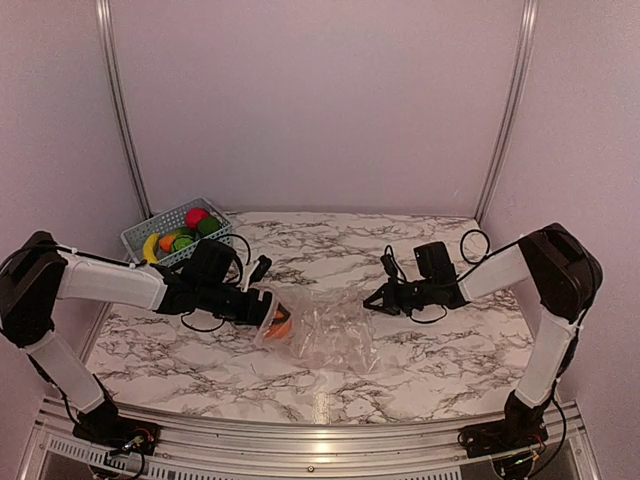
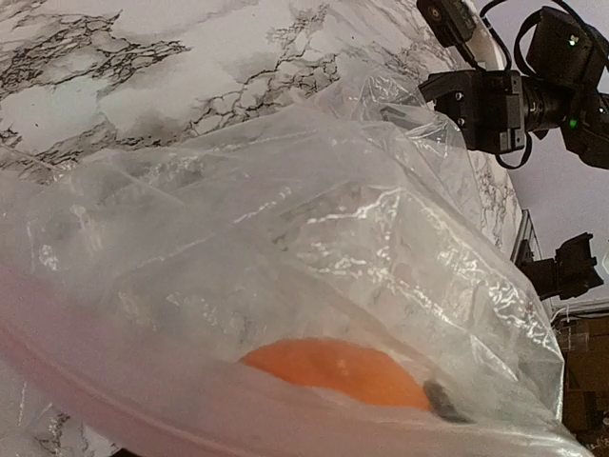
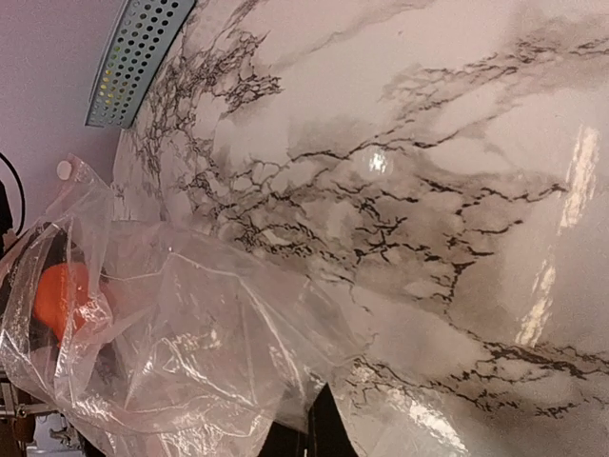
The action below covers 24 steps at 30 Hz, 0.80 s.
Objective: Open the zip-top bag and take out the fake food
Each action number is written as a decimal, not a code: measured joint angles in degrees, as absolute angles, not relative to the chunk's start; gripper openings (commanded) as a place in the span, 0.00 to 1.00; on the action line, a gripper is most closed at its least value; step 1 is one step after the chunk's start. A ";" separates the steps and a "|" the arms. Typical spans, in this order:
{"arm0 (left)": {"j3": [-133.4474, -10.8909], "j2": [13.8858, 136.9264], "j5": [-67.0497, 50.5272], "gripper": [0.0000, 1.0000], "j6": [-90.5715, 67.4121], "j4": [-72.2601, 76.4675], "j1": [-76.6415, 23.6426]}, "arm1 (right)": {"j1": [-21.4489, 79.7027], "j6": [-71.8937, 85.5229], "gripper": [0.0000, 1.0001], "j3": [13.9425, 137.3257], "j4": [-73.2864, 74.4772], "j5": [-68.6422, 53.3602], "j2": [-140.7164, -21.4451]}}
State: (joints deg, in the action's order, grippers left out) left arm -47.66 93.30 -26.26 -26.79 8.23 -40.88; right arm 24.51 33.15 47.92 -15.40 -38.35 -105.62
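Note:
The clear zip-top bag (image 1: 335,335) lies crumpled in the middle of the table. My left gripper (image 1: 268,308) is at the bag's left mouth, shut on an orange fake fruit (image 1: 283,323) that is still under the film. In the left wrist view the bag (image 2: 314,219) covers my fingers and only the orange fruit (image 2: 333,371) shows through. My right gripper (image 1: 376,298) is shut on the bag's right edge. In the right wrist view its dark fingertips (image 3: 319,433) pinch the film (image 3: 190,343), and the orange fruit (image 3: 59,297) shows at the far end.
A blue lattice basket (image 1: 140,232) stands at the back left, holding a red fruit (image 1: 196,217), green pieces (image 1: 207,227), an orange piece (image 1: 167,241) and a yellow banana (image 1: 151,247). Metal frame posts rise at the back corners. A rail runs along the near edge.

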 measured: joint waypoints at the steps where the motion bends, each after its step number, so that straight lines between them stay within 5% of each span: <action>1: -47.27 92.40 -26.20 0.58 -26.92 8.10 -40.14 | 24.51 32.95 0.00 47.53 -15.38 -38.35 -105.38; 15: -44.60 82.04 -27.83 0.59 -27.22 1.30 -21.10 | 21.98 32.29 0.00 44.73 -15.27 -38.35 -101.10; 24: -64.05 86.83 -23.03 0.62 -28.05 -6.07 -3.33 | 21.93 31.40 0.00 44.75 -14.17 -38.30 -100.12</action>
State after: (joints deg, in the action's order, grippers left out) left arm -64.05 86.83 -23.03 -28.05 -6.07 -3.33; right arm 21.93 31.40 44.75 -14.17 -38.30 -100.12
